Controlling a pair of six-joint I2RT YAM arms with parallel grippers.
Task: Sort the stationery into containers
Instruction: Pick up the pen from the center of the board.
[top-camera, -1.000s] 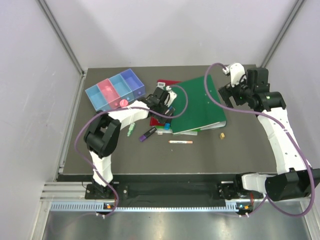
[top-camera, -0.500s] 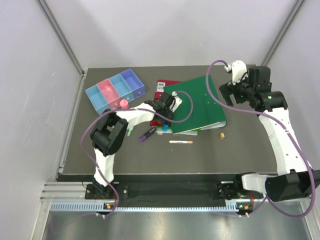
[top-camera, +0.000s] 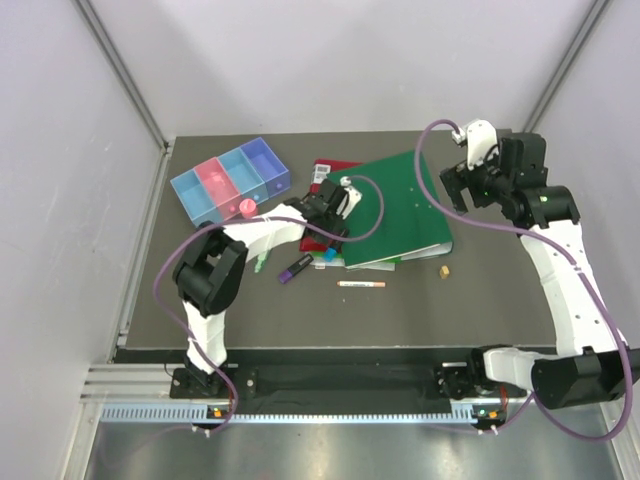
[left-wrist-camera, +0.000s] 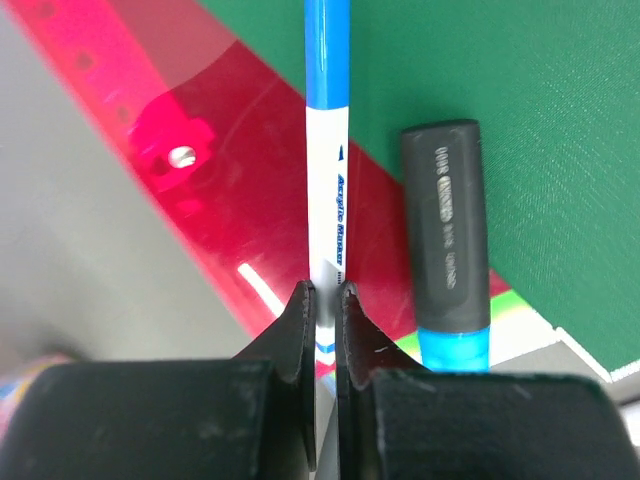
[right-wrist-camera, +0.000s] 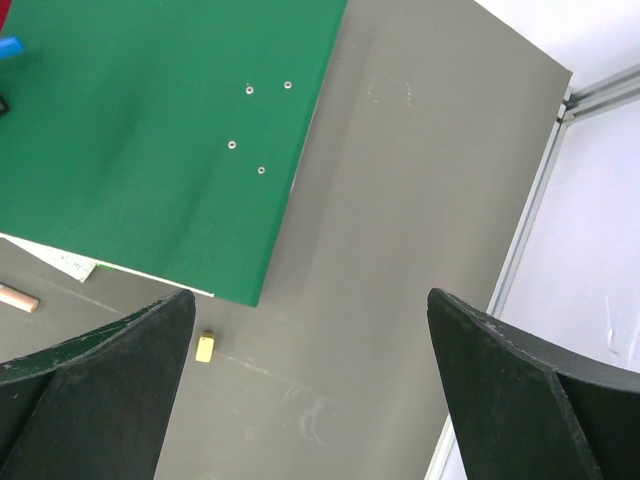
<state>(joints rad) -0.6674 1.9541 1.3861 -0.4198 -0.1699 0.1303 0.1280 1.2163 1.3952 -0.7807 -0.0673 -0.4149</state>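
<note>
Grey table (top-camera: 480, 300) carried everything. The green binder (top-camera: 400, 205) lay tilted across its middle, and a red folder (left-wrist-camera: 200, 200) showed from beneath the binder's left edge. At the far left corner stood the bins (top-camera: 230, 180), a joined row of four: light blue, pink, light blue, violet-blue.

The left gripper (left-wrist-camera: 323, 295) reached over the binder's left edge with its jaws pinched tight on the white lower part of the blue and white pen (left-wrist-camera: 326, 150). That pen ran straight away from the fingers, across the red folder and onto the green cover; whether it was lifted or lying flat could not be told. The right gripper (right-wrist-camera: 310, 295) hung above the table by the binder's far right corner, jaws spread wide and holding nothing.

Just to the right of the gripped pen lay the dark marker (left-wrist-camera: 445, 240), parallel to it, its bright blue end toward the wrist camera. On the bare table near the binder's near left corner lay the purple and black highlighter (top-camera: 296, 266), with the green marker (top-camera: 262, 262) a little to its left. The white and orange pen (top-camera: 362, 284) lay alone nearer the arms. The pink-capped bottle (top-camera: 246, 207) stood just beside the near side of the bins. The tan nub (right-wrist-camera: 204, 347) sat on the table close to the binder's near right corner.
</note>
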